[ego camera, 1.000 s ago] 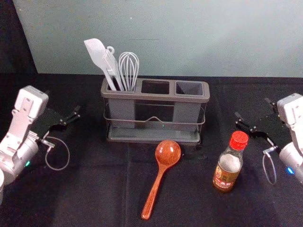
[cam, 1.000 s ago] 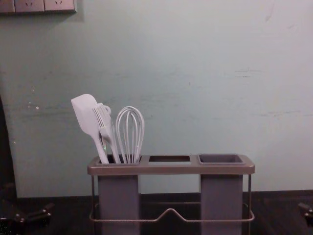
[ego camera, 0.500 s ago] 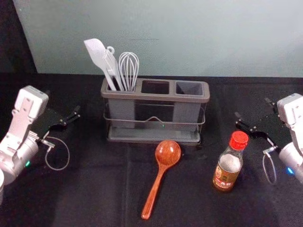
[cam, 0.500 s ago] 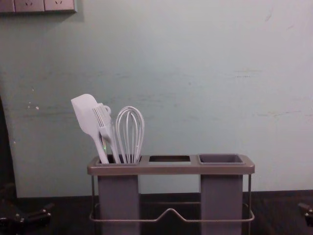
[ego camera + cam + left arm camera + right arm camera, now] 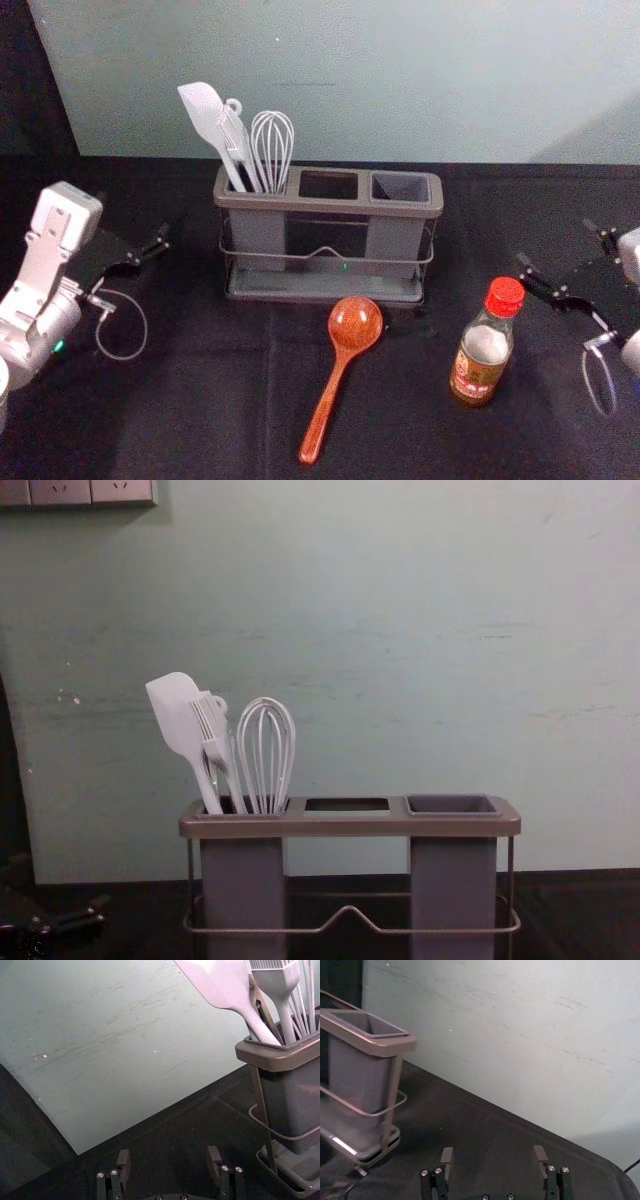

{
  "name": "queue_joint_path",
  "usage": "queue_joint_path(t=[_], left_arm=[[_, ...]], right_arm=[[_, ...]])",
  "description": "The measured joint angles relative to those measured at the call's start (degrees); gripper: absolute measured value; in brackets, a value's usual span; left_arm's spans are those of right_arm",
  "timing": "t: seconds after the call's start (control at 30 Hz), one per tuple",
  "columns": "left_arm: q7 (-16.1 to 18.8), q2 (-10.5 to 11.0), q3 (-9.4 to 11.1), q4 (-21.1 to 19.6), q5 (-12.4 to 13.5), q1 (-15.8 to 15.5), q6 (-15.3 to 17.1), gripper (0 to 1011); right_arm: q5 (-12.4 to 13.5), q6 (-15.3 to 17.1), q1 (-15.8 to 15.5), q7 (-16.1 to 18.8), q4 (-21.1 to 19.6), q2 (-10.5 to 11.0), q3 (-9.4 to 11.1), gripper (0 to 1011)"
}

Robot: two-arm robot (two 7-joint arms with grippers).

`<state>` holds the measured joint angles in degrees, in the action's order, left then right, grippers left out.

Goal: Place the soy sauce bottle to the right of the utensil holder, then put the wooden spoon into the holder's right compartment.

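Observation:
In the head view my right gripper [image 5: 556, 243] is open and holds nothing, right of and beyond the soy sauce bottle [image 5: 482, 345]. The right wrist view has the same gripper [image 5: 493, 1165] with its fingers apart. The red-capped bottle stands upright in front of the utensil holder's right end. The wooden spoon [image 5: 355, 325] lies bowl-first toward the holder [image 5: 328, 204], its handle pointing to the near side. The holder's right compartment [image 5: 400, 187] has no utensil in it. My left gripper [image 5: 134, 232] rests at the left, open; its wrist view shows the gripper [image 5: 168, 1162] empty.
A white spatula [image 5: 205, 115], a brush and a whisk [image 5: 272, 145] stand in the holder's left compartment. Behind the dark-covered table [image 5: 190, 400] rises a pale wall [image 5: 400, 80]. A socket panel [image 5: 75, 490] is at the upper left in the chest view.
My right gripper has shifted outward to the right, farther from the bottle, and has left the chest view's right edge. The left arm, bottle and spoon have stayed still.

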<state>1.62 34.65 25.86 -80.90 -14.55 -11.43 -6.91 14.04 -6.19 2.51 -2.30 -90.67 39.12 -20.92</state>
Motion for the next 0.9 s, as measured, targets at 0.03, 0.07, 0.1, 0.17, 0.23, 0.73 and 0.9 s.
queue_joint_path(t=[0.03,0.07,0.1,0.17,0.23,0.73,0.9], left_arm=[[0.0,0.0,0.0,0.0,0.0,0.0,0.0,1005],[0.0,0.0,0.0,0.0,0.0,0.0,0.0,1005],[0.0,0.0,0.0,0.0,0.0,0.0,0.0,1005],[0.0,0.0,0.0,0.0,0.0,0.0,0.0,1005],[0.0,0.0,0.0,0.0,0.0,0.0,0.0,1005],[0.0,0.0,0.0,0.0,0.0,0.0,0.0,1005],[0.0,0.0,0.0,0.0,0.0,0.0,0.0,1005]], right_arm=[[0.3,0.0,-0.8,0.2,-0.7,0.4,0.4,1004],[0.5,0.0,-1.5,0.3,-1.5,0.9,0.8,1004],[0.9,-0.2,-2.9,0.6,-2.8,1.7,1.5,1004],[1.4,-0.3,-4.6,1.0,-4.2,2.6,2.5,1004],[2.8,-0.5,-7.1,1.9,-6.4,4.0,4.0,1004],[11.5,-0.9,-18.6,9.4,-16.6,9.7,12.0,1004],[12.7,-0.3,-21.0,11.0,-19.0,10.8,13.7,1004]])
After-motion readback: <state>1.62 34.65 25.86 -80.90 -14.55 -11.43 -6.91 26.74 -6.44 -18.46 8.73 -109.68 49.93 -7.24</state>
